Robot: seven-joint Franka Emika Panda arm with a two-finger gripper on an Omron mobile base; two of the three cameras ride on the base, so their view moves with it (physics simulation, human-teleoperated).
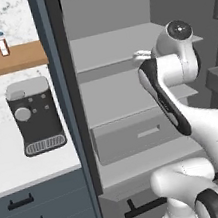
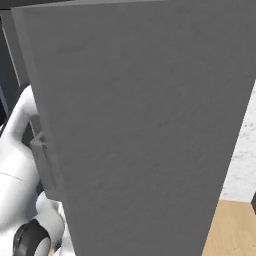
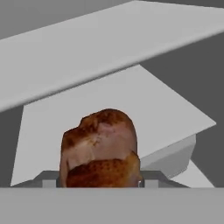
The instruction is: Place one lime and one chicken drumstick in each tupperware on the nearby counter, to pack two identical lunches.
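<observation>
Chicken drumstick pickup is the step I'm on, as far as I can judge. The fridge (image 1: 129,97) stands open in front of the rig, its big grey door (image 2: 150,125) swung out across the right base view, and the white counter (image 1: 11,174) with the coffee machine (image 1: 35,116) runs off to its left. The arm (image 1: 183,113) reaches in at about the level of the upper shelves (image 1: 115,46). On the hand cam the gripper (image 3: 99,180) looks clamped on the chicken drumstick (image 3: 100,146): there's a grey finger pad tight against each side of it, though the meat hides most of the tips, so I'm calling it a grasp, not swearing to it. The drumstick sits right at the hand, inside the fridge, with a pale shelf behind it and a higher one ahead. To me the next move is backing straight out without clipping that upper shelf or the door, then swinging left toward the counter and a tupperware. The piece itself is plump, glossy orange-brown with darker roasted patches and a paler pinkish spot; I'm looking at the fat end, bone tip hidden.
</observation>
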